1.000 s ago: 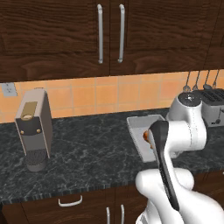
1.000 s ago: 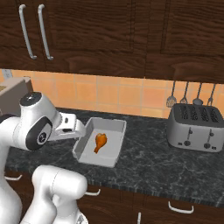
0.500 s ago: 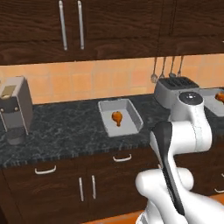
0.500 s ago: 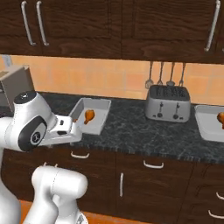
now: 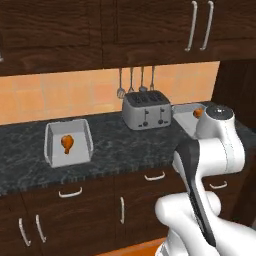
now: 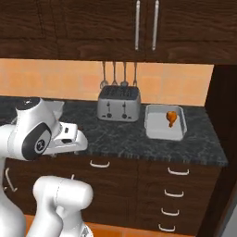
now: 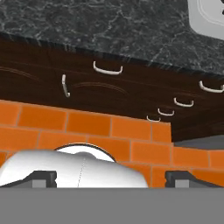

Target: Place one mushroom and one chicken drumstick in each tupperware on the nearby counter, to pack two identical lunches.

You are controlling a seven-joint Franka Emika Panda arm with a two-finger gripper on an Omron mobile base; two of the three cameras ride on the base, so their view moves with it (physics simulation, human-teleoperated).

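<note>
Two white tupperware trays stand on the dark speckled counter [image 5: 125, 147], either side of a toaster. The left tupperware [image 5: 49, 145] holds one chicken drumstick [image 5: 66, 143]. In the right tupperware [image 6: 151, 125] lies another drumstick [image 6: 171, 117]; it also shows as the tupperware [image 5: 183, 119] half behind my arm, with its drumstick [image 5: 198, 112]. Mushrooms are out of view. My gripper [image 7: 111, 179] is open and empty, held out in front of the cabinets, around counter height. It looks down at the cabinet fronts, the floor and the counter [image 7: 109, 26].
A silver toaster [image 5: 146, 111] stands mid-counter under hanging utensils [image 5: 135, 80]. Dark drawers and doors with silver handles [image 7: 107, 69] run under the counter. The counter ends at a dark wall [image 6: 227, 120] on the right. The floor is orange tile [image 7: 87, 124].
The base has driven right along the counter: the coffee machine has left the views, while the right tupperware has come in. The gripper has stayed open.
</note>
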